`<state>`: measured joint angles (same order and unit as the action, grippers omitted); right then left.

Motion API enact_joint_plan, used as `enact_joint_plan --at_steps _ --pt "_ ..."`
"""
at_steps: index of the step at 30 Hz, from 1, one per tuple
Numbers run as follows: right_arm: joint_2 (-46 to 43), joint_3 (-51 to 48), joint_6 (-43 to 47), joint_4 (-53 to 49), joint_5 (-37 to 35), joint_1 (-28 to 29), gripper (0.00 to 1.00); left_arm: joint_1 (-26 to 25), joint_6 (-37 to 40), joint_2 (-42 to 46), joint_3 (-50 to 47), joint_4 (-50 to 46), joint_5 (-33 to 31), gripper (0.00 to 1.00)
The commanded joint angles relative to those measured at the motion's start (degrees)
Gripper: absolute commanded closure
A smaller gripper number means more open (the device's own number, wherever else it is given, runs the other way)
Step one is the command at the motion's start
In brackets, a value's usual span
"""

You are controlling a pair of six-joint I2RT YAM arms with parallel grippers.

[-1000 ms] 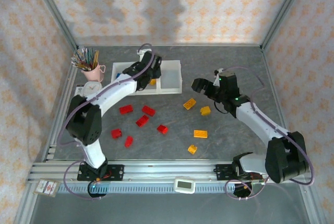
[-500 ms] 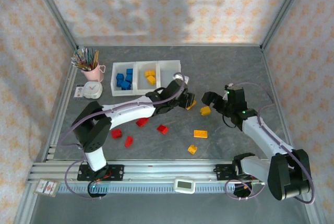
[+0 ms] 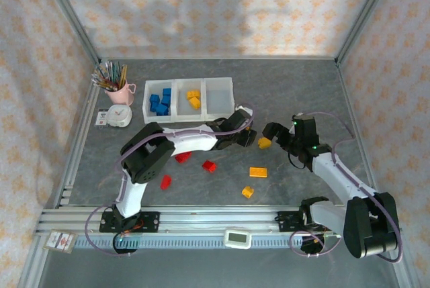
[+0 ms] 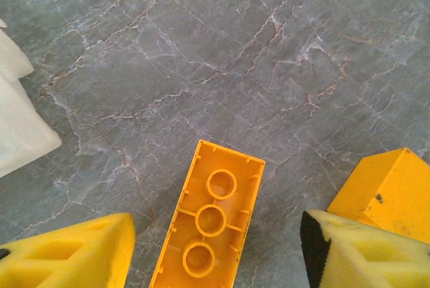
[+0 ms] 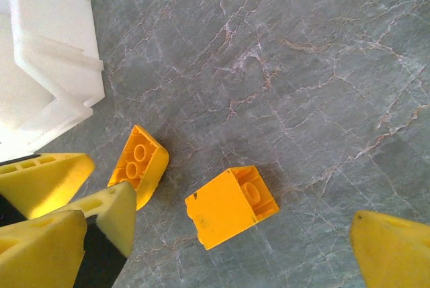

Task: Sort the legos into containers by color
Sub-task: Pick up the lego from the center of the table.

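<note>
My left gripper, jaws apart, straddles flipped orange brick; right gripper gapes over orange cube; containers upper left.

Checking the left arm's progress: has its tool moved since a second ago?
Yes: the left tool went from above the containers rightward and nearer, now beyond the tray's right corner.

left end effector: jaws apart, arm extended | right end effector: jaws wide apart
</note>
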<state>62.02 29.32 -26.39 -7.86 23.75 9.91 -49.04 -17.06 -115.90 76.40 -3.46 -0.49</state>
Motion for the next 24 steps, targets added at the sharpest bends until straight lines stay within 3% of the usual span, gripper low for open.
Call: enact_joint_plan --at_steps 1,14,19,24 --pt "-0.40 -0.05 -0.26 0.92 -0.75 -0.39 0.00 -0.20 1.50 -2.13 2.97 -2.50 -2.39 0.35" --pt "0.41 1.04 -0.15 1.05 -0.30 -0.40 0.00 -0.18 2.19 -7.20 6.49 -5.50 -3.19 0.57" --pt "0.65 2.44 0.41 0.26 -0.14 -0.40 0.00 -0.19 2.21 -6.53 6.36 -6.37 -3.88 0.71" --pt "0.06 4.14 2.15 -1.11 -0.11 -0.37 0.00 -0.12 1.64 -2.58 4.36 -5.24 -2.30 0.77"
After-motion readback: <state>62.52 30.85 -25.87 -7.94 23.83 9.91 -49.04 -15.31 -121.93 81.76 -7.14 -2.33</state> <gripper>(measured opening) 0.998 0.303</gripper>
